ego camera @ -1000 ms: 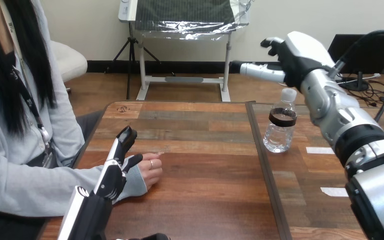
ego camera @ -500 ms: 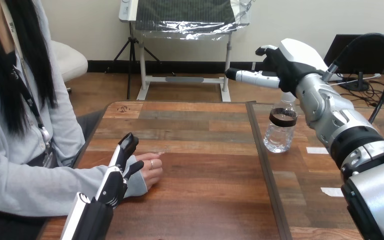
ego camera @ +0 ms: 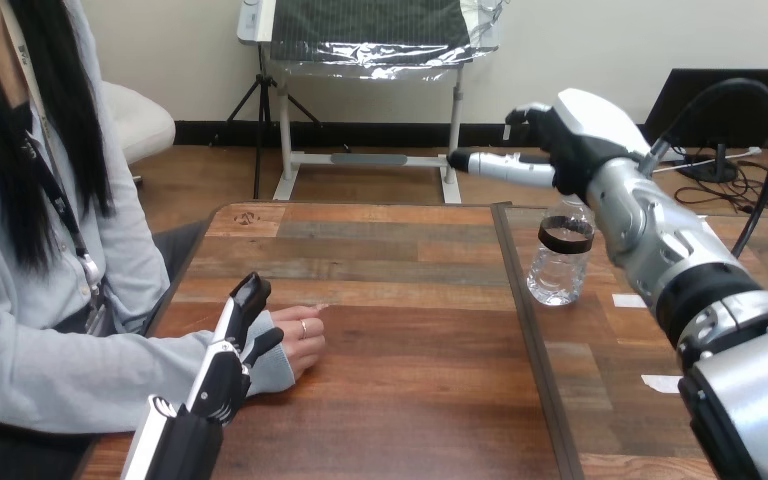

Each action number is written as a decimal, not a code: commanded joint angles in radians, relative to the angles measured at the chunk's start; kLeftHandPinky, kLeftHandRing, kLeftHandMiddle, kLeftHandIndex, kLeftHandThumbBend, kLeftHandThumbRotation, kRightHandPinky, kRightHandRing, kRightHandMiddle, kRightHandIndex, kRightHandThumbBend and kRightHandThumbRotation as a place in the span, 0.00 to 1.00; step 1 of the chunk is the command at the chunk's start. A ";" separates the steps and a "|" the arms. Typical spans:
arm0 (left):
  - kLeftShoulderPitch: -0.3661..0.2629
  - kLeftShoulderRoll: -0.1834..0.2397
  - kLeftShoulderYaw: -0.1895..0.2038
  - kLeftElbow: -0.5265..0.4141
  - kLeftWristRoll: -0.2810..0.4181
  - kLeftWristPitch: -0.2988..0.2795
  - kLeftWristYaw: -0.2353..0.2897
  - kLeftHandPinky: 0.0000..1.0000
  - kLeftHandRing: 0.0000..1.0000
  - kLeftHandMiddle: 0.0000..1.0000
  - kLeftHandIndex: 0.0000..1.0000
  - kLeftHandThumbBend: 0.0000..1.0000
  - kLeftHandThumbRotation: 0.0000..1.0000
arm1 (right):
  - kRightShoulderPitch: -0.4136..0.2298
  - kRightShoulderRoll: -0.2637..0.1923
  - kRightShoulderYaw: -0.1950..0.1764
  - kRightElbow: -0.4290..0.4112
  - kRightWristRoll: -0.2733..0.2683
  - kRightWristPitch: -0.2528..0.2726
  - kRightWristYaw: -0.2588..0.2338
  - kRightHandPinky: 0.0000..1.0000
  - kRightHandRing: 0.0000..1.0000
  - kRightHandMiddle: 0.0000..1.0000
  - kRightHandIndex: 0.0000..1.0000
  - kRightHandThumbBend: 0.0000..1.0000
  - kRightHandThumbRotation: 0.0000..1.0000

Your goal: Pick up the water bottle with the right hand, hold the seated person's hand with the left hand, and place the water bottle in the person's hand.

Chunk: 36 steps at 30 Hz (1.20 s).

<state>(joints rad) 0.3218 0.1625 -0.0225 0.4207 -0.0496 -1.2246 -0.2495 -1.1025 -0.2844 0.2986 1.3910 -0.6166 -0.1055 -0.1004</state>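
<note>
The water bottle (ego camera: 560, 262) stands upright just at 3 o'clock of the table's (ego camera: 410, 380) centre seam; the right hand (ego camera: 560, 140) hovers over its cap, fingers straight and spread, holding nothing; bare boards lie between bottle and the person's hand (ego camera: 300, 342) near the 9 o'clock edge; the left hand (ego camera: 232, 345) is held up beside it, fingers straight.

water bottle (ego camera: 559, 262) cap hidden behind right arm (ego camera: 650, 230)

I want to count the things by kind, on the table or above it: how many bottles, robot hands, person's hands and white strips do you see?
Water bottle: 1
Robot hands: 2, the left hand and the right hand
Person's hand: 1
White strips: 3, one of them partly hidden behind the right arm
Total: 7
</note>
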 commanded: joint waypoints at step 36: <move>-0.016 -0.007 -0.017 -0.014 -0.010 -0.052 0.022 0.90 1.00 1.00 1.00 1.00 0.59 | 0.089 -0.025 -0.062 -0.008 0.077 -0.058 0.088 0.71 0.78 0.82 0.88 0.77 0.89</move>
<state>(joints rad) 0.3528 0.1561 -0.0270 0.4210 -0.0463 -1.2543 -0.2323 -1.0730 -0.3072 0.2548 1.3779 -0.5619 -0.1553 -0.0406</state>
